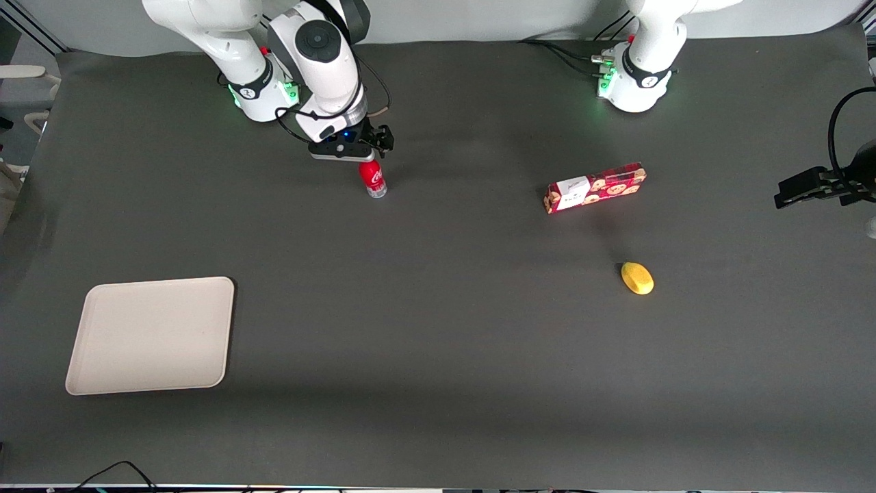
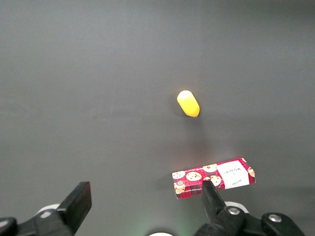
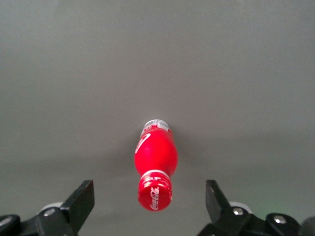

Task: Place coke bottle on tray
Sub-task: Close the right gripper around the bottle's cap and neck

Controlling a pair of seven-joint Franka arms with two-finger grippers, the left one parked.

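The bottle (image 1: 373, 179) stands upright on the dark matte table (image 1: 438, 329), close to the working arm's base. It is slim, with a glossy red wrap, white script, a red cap and a clear base. The gripper (image 3: 150, 199) hangs right above it with its fingers (image 3: 78, 201) spread wide – the cap sits between them and touches neither one.

The tray (image 1: 152, 335) is a flat cream rectangle with rounded corners and a low rim. It lies bare, much nearer to the front camera than the bottle, toward the working arm's end of the table and well apart from the bottle.

Toward the parked arm's end lies a red box (image 1: 595, 188) printed with cookies and a white label. A smooth yellow oval thing (image 1: 637, 278) – maybe a lemon – lies near it, closer to the camera.
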